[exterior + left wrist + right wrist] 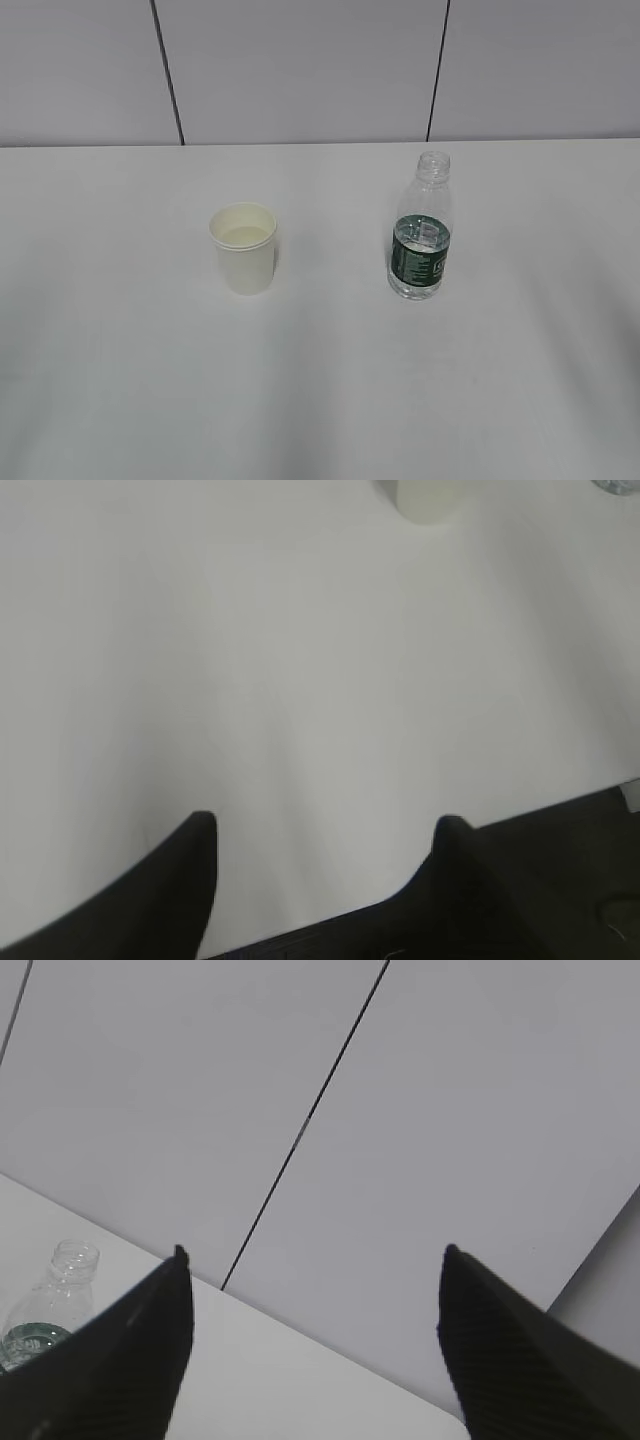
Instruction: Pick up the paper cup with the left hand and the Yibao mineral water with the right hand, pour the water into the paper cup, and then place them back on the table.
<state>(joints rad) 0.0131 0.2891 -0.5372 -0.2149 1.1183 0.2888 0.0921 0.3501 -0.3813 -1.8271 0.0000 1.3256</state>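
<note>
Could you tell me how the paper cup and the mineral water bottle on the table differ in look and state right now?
The paper cup is opaque cream-white and plain; the Yibao mineral water is clear plastic with a dark green label. The cup is shorter and wide-mouthed; the bottle is taller with a narrow, capless neck. The cup stands left of the bottle, apart from it. Both stand upright on the white table, each holds some liquid, and neither is held.

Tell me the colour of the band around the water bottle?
Dark green with white print, on the Yibao mineral water; clearest in the exterior view.
</note>
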